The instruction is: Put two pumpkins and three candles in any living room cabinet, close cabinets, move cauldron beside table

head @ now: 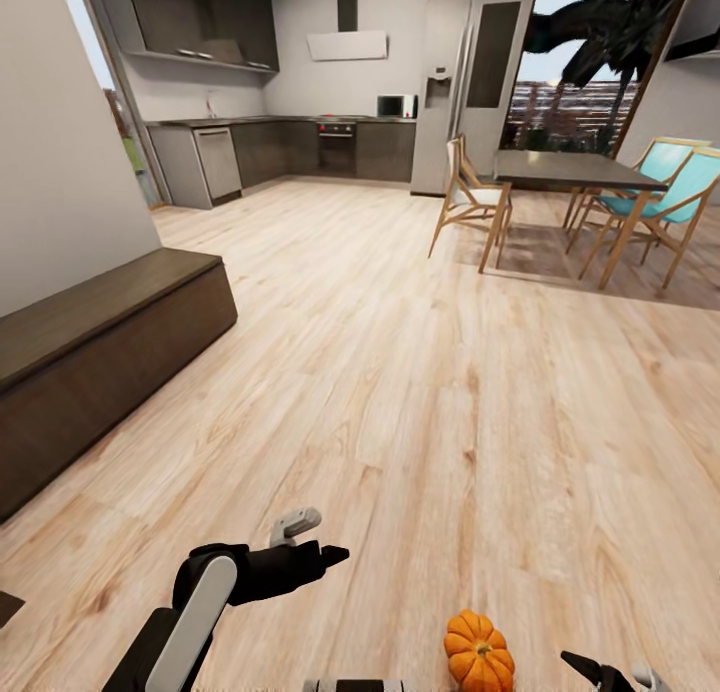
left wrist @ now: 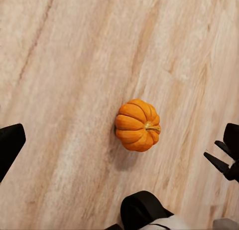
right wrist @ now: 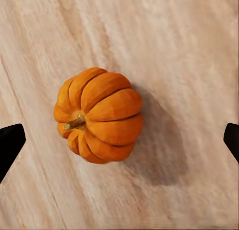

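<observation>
On bare plank floor point(head: 420, 372), one pumpkin point(head: 479, 652) between our grippers.
Right gripper point(right wrist: 119, 140) spread wide above it; left gripper point(head: 330, 547) state unclear. Cabinet point(head: 100, 372) edge left, open floor ahead.

A: Where does the pumpkin point(head: 479, 653) sit?
B: On the floor point(head: 420, 402) at six o'clock, between the left gripper point(head: 318, 540) at seven and the right gripper point(head: 600, 669) at five.

A: And the cabinet point(head: 95, 367)?
B: Nine o'clock, against the wall point(head: 60, 162), well apart from the pumpkin.

A: Farther off?
B: The dining table point(head: 570, 172) at one o'clock, chairs point(head: 470, 202) to either side of it. Kitchen counters point(head: 270, 147) run behind from eleven to twelve, the fridge point(head: 465, 82) standing beside them.
</observation>
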Tool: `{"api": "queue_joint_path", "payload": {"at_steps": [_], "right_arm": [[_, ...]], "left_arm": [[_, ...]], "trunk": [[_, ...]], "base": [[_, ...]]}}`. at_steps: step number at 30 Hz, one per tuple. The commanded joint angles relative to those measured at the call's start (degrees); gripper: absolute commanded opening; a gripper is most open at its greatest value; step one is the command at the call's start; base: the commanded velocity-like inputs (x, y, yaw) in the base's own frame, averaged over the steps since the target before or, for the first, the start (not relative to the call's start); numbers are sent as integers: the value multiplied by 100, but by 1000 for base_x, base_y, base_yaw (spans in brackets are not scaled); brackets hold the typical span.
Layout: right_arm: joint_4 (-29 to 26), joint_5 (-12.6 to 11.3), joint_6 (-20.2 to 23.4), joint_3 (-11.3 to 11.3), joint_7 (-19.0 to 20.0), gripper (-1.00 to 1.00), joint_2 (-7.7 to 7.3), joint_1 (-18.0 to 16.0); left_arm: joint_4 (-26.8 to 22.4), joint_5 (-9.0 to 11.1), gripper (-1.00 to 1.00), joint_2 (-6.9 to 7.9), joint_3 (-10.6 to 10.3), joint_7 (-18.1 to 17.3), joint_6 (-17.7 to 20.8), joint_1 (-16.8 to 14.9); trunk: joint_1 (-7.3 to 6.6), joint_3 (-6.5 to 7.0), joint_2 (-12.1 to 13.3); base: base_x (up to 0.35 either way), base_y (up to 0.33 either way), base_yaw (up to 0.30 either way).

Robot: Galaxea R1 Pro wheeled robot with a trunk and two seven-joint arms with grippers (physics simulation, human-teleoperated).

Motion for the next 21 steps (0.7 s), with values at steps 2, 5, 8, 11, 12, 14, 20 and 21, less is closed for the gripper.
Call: {"api": "queue_joint_path", "payload": {"at_steps": [2, 5, 8, 11, 12, 14, 20, 21], "right_arm": [[-48, -440, 366, 47, -308, 100, -28, -65], [-185, -812, 511, 51, -961, 100, -36, -261], [-577, -901, 503, 59, -1449, 100, -29, -331], [-771, -918, 500, 64, -1680, 100, -14, -348], [-783, -916, 500, 65, -1693, 100, -12, -349], [-821, -887, 500, 72, -1725, 100, -8, -353], [-836, -842, 299, 134, -1730, 100, 2, -351], [-835, -840, 248, 136, -1725, 100, 2, -353]], "left_arm": [[-3, 62, 100, -1, -1, 59, 16, -3], [-2, 62, 100, 2, 7, 62, 16, -3], [6, 62, 100, 0, 7, 60, 16, -3], [5, 62, 100, 1, 7, 63, 16, -3], [6, 62, 100, 0, 7, 63, 16, -3], [5, 62, 100, -1, 4, 60, 16, -3], [-1, 62, 100, 4, 6, 57, 16, -3], [-1, 62, 100, 2, 6, 57, 16, -3]], "trunk": [[4, -50, -5], [11, -116, -9], [19, -183, -13], [27, -249, -17], [30, -271, -18], [35, -316, -21], [50, -449, -29], [53, -471, -30]], "base": [[0, 0, 0], [0, 0, 0], [0, 0, 0], [0, 0, 0], [0, 0, 0], [0, 0, 0], [0, 0, 0], [0, 0, 0]]}}
